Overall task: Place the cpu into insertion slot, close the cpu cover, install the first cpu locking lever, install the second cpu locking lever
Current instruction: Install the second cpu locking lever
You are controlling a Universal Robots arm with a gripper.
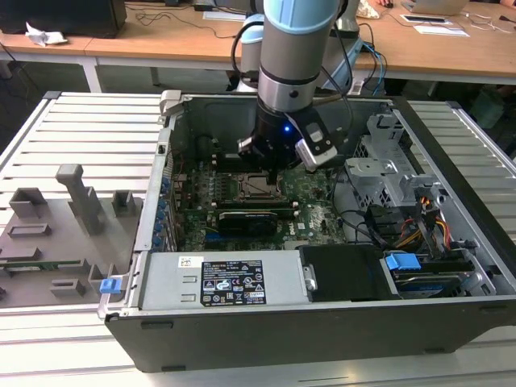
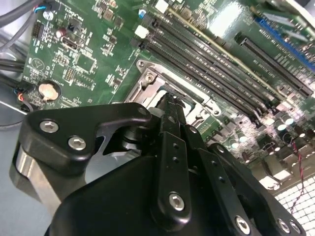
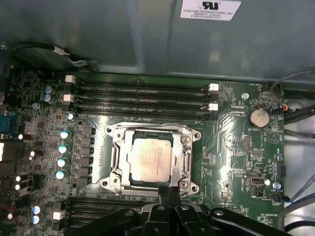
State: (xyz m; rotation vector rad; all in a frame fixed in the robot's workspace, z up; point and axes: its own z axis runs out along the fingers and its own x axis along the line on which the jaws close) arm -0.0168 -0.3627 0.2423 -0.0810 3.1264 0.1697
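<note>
Silvery-grey cpu (image 3: 150,156) lies flat inside the insertion slot (image 3: 114,173), with the cpu cover (image 3: 186,158) closed down around it as a metal frame. Claw (image 3: 170,189) hangs just beside the socket's edge, fingers pressed together, holding nothing. From the exterior view, the arm (image 1: 292,56) reaches down into the open computer case (image 1: 322,318), over the green motherboard (image 1: 314,210).

**Around the open computer case**

The grey computer case (image 1: 153,218) lies open. Inside it, a labelled power supply (image 1: 230,282) sits nearest the exterior camera, beyond it a green motherboard (image 1: 310,205). Outside, just beside the case at the exterior view's left, grey fixture blocks (image 1: 76,197) stand.
</note>
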